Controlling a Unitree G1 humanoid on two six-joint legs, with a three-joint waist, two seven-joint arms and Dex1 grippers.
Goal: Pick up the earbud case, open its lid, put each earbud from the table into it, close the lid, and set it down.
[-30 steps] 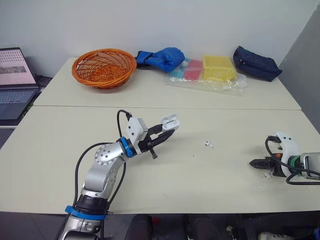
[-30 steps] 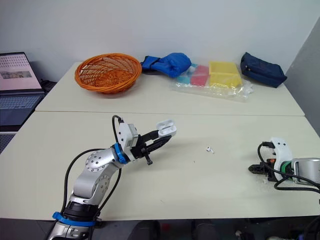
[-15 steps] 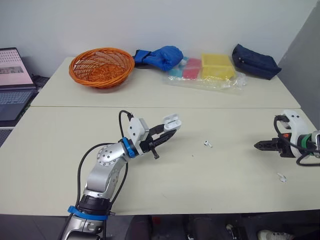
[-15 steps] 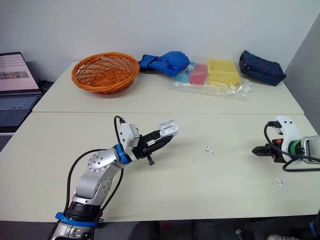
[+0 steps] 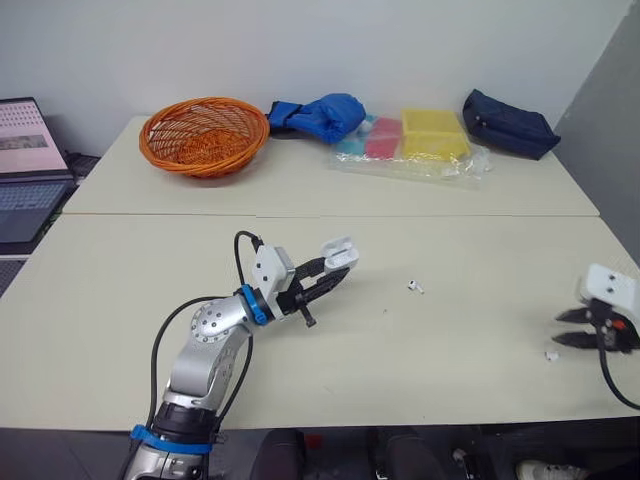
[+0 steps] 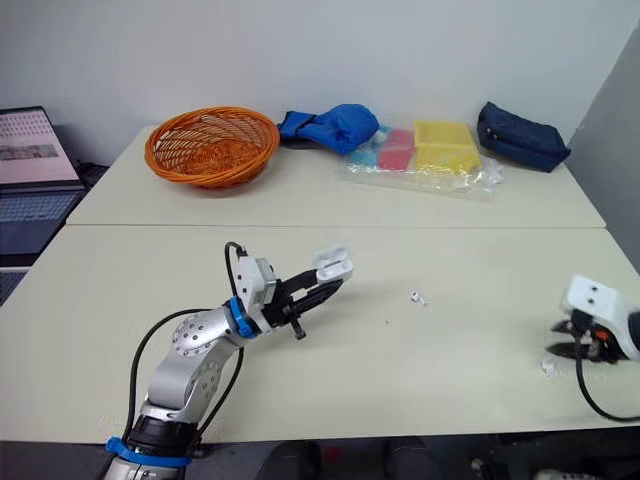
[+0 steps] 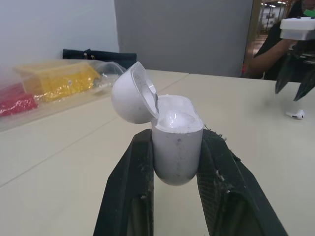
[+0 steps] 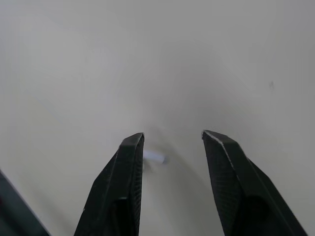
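Left eye view: the left gripper (image 5: 335, 270) is clamping the earbud case (image 5: 340, 252) above the table (image 5: 450, 400), with one earbud (image 5: 417, 288) lying nearby on its right. Left wrist view: the case's lid (image 7: 132, 94) is standing open. Right wrist view: the right gripper (image 8: 173, 140) is hovering, partly open, over a second earbud (image 8: 155, 157) lying beside one finger.

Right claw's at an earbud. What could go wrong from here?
The small white earbud lies off-centre, beside one finger of the open right claw. Closing may flick it away, perhaps off the cream table.
The white earbud case sits lid-open in the left claw. A bump could snap it shut.
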